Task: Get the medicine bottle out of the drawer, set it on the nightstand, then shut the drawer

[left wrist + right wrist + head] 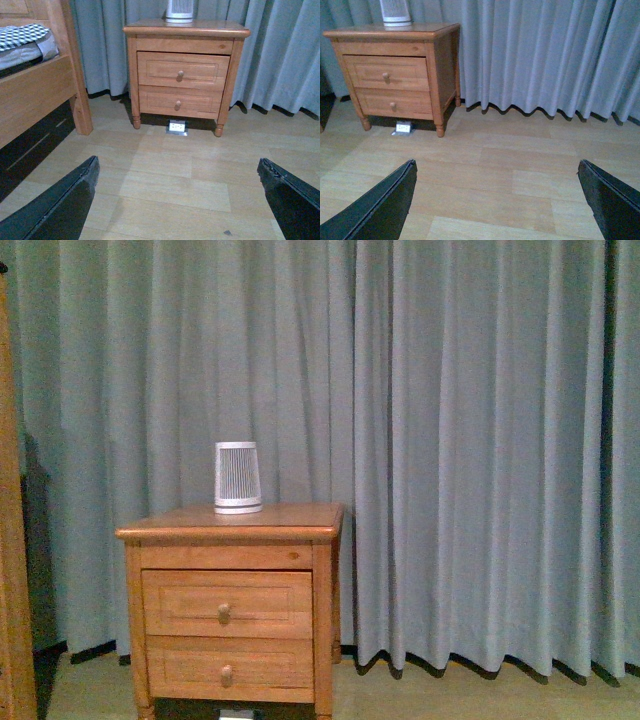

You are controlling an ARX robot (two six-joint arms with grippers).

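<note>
The honey-brown nightstand (232, 530) stands against the curtain, also seen as nightstand (185, 31) and nightstand (395, 35). Its upper drawer (226, 604) with a round knob is shut; the same drawer (182, 70) and drawer (386, 73) show closed in both wrist views. The medicine bottle is hidden. My left gripper (177, 167) hangs open over bare floor, well short of the nightstand. My right gripper (497, 167) is open too, over the floor to the right of the nightstand. Neither arm shows in the front view.
A white slatted device (238, 478) stands on the nightstand top. A shallower lower drawer (228, 664) sits under the upper one. A wooden bed frame (40, 85) is left of the nightstand. A small white box (177, 127) lies on the floor beneath. Grey curtains (470, 440) hang behind.
</note>
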